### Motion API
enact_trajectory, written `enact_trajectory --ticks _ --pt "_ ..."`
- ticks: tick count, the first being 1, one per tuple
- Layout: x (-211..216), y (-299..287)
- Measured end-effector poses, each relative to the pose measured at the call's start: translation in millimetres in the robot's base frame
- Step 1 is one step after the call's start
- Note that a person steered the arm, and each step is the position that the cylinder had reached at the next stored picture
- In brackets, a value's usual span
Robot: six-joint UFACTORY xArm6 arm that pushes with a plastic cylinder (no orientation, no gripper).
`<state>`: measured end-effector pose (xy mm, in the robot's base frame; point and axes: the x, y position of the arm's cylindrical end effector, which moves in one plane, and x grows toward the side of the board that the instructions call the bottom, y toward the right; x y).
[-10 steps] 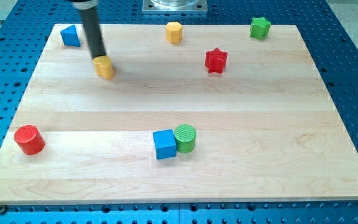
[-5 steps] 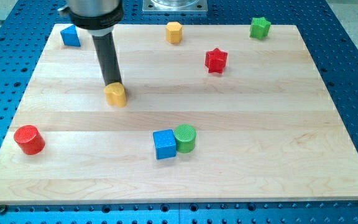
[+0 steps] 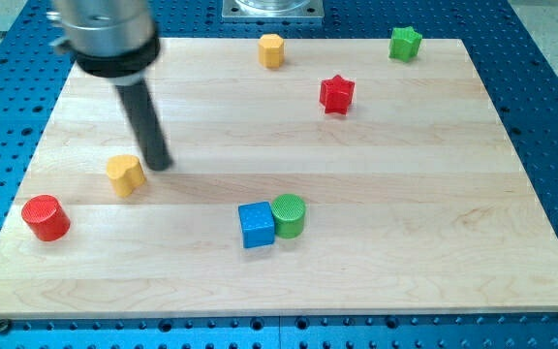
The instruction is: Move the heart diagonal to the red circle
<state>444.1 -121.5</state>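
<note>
The yellow heart (image 3: 125, 174) lies on the wooden board at the view's left. The red circle (image 3: 46, 217), a short cylinder, stands near the board's lower left corner, down and to the left of the heart, about one block's width apart. My tip (image 3: 158, 164) rests on the board just to the right of the heart, touching or nearly touching its right side. The rod leans up toward the view's top left.
A blue cube (image 3: 256, 225) and a green cylinder (image 3: 289, 215) stand touching at the board's lower middle. A red star (image 3: 336, 94), a yellow hexagon (image 3: 271, 49) and a green star (image 3: 405, 43) sit toward the top. The arm's body hides the top left corner.
The yellow heart has slid down and to the left, from the upper left toward the red circle. My tip has followed it, moving from above it to its right side.
</note>
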Motion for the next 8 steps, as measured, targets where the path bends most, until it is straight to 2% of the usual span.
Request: enact_trajectory --ticks 1,2,3,4,5,7,8 --pt "29 16" --pt "36 -37" --pt "38 -56" --pt "78 -52" --pt "76 -69" --pt "-5 -87" --pt "20 -74"
